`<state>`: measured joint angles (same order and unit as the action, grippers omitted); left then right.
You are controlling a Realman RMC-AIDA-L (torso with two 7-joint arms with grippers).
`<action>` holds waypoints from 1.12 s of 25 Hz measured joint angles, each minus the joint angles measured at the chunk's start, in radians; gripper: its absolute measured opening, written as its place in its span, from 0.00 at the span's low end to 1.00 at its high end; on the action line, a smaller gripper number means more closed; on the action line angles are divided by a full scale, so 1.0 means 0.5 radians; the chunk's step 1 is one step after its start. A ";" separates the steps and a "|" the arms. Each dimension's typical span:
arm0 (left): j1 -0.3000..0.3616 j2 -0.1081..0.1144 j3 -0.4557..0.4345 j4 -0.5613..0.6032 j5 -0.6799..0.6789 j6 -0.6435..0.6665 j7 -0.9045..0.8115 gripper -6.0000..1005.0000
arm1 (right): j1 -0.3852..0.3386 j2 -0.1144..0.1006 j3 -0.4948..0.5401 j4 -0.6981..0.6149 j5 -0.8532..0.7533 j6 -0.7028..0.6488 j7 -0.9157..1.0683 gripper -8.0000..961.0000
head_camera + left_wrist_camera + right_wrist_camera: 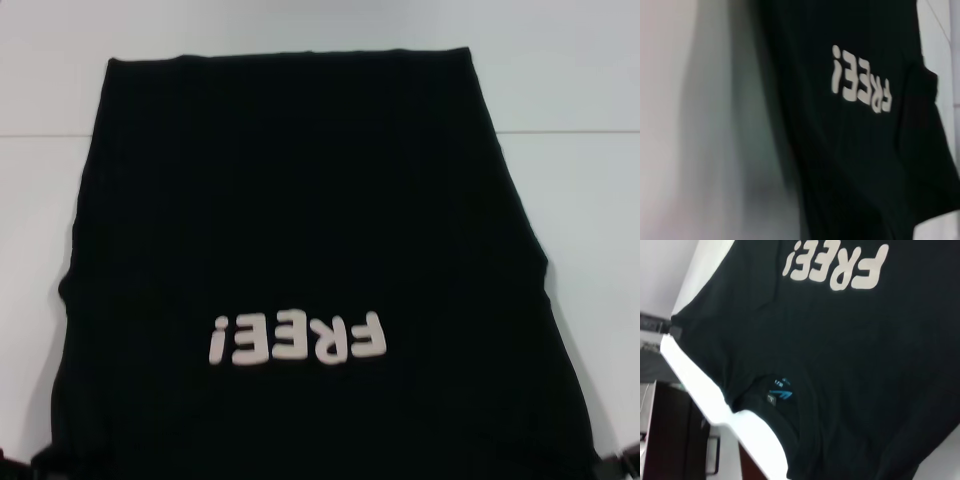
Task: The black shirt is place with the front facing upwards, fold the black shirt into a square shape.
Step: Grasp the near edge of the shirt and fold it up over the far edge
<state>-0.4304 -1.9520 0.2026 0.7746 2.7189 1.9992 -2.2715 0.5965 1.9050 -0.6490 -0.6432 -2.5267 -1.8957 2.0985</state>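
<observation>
The black shirt [300, 230] lies face-up, its collar end held up off the white table [580, 80] by both grippers.

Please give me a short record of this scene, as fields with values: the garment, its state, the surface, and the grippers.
garment: black shirt with white "FREE!" lettering
state: partly lifted, front up, no fold visible, collar toward the robot
neck label: blue, inside the collar
surface: white table
left gripper: closed on the shirt
right gripper: closed on the shirt
</observation>
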 joint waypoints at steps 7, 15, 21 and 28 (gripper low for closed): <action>-0.020 -0.011 0.059 -0.020 -0.021 0.065 0.014 0.03 | -0.024 -0.003 0.036 0.021 -0.059 -0.021 -0.029 0.01; -0.094 0.027 -0.178 -0.164 -0.485 -0.126 -0.027 0.03 | 0.009 -0.029 0.489 0.165 0.038 0.100 0.072 0.02; -0.116 0.039 -0.286 -0.289 -0.892 -0.423 -0.054 0.03 | -0.012 -0.028 0.672 0.262 0.452 0.207 0.107 0.03; -0.094 -0.035 -0.289 -0.455 -1.378 -0.912 0.103 0.03 | -0.045 0.061 0.703 0.410 0.873 0.546 0.027 0.04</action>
<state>-0.4774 -1.9693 0.0582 0.5473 2.0299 1.5431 -2.2200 0.5740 1.9356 -0.2977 -0.4384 -2.0904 -1.6228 2.1121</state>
